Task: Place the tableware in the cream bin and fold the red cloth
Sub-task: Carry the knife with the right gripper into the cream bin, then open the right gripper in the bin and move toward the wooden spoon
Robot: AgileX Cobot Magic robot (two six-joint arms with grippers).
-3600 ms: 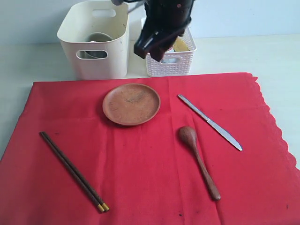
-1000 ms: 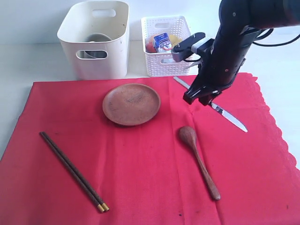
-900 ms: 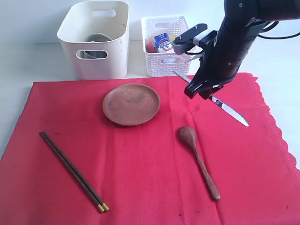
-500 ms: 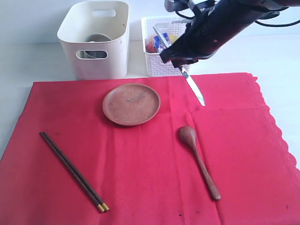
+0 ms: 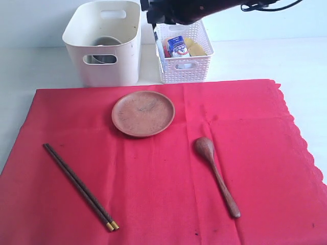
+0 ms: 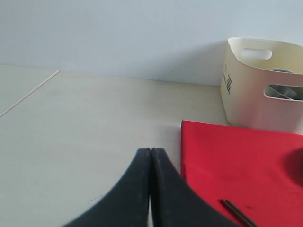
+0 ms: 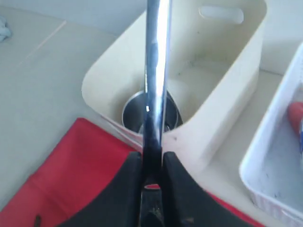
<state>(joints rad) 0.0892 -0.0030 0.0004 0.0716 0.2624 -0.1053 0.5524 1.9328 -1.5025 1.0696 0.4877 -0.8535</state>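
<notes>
Right wrist view: right claw [image 7: 152,163] clamps steel table knife [image 7: 155,71] near tall cream plastic bin [image 7: 222,113], 1 o'clock of bright red cloth [image 5: 153,178]. Left claw [image 6: 150,156] pinched together, empty.

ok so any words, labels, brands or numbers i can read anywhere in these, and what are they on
No text here is legible enough to quote.
Carton in the white basket: blue and white print, too small to read.
Cream bin: dark printed marks on its side wall in the left wrist view, too blurred to read.
</notes>
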